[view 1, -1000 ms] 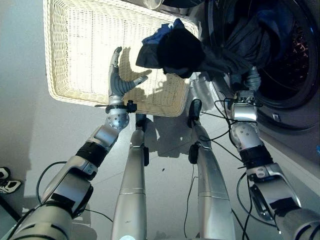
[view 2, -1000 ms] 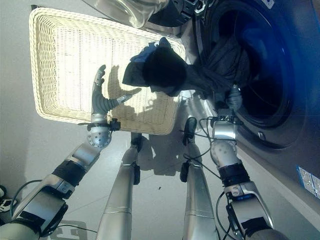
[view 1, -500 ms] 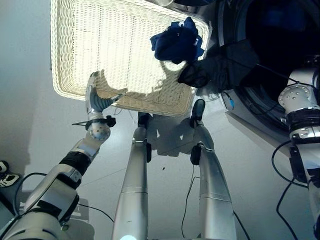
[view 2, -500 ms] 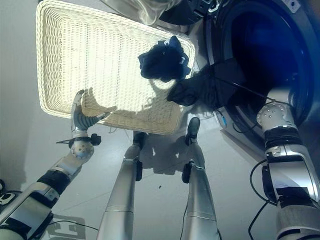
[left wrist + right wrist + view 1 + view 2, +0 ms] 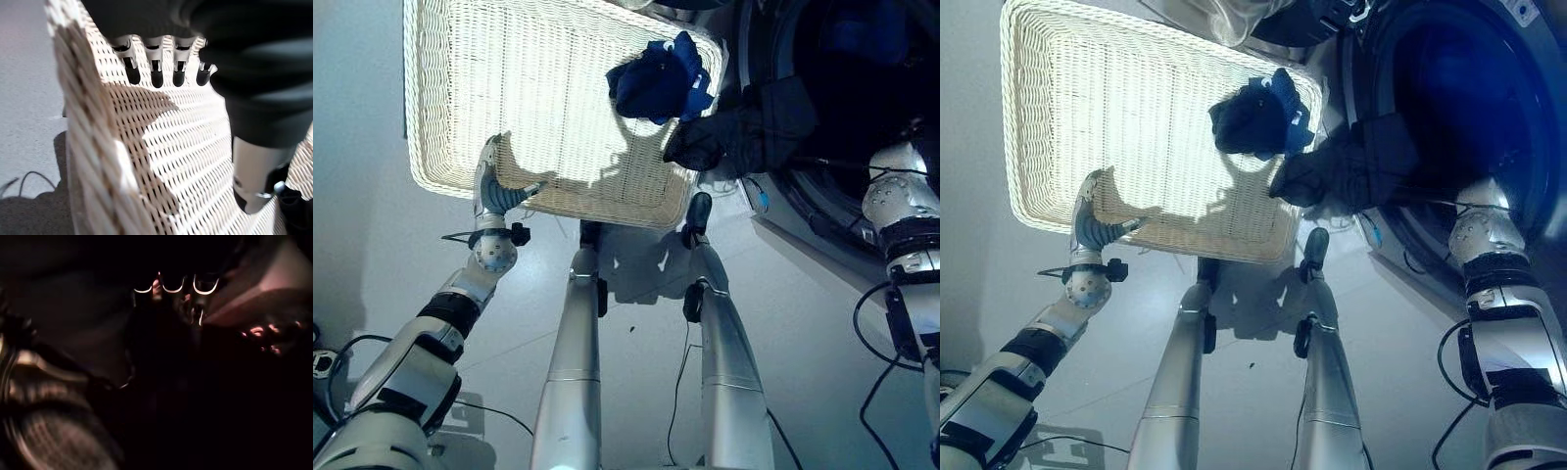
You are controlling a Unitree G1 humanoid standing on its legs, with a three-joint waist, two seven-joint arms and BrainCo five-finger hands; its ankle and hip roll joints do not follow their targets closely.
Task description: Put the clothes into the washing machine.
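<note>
The right arm reaches into the dark round drum opening of the washing machine (image 5: 847, 117) at the upper right of the frame. The right hand (image 5: 171, 293) is deep in shadow there, and whether its fingers grip cloth or hang loose cannot be told. The step in hand looks like feeding the dark crumpled garment (image 5: 744, 132) into the drum. It lies bunched across the lower lip of the opening, part of it over the door sill at the corner of the basket. To do this well, the hand should take the cloth near the part outside and draw it all past the rim, so nothing trails where the door would catch it.

A blue bundled garment (image 5: 661, 78) sits in the cream woven wicker basket (image 5: 440, 117), in its far corner nearest the machine, touching or nearly touching the dark one. It is soft and knotted into a lump, likely easy to pinch from above.

The left hand (image 5: 494, 191) rests at the basket's near rim in the centre left of the frame, fingers straight and together, thumb out, holding nothing.
</note>
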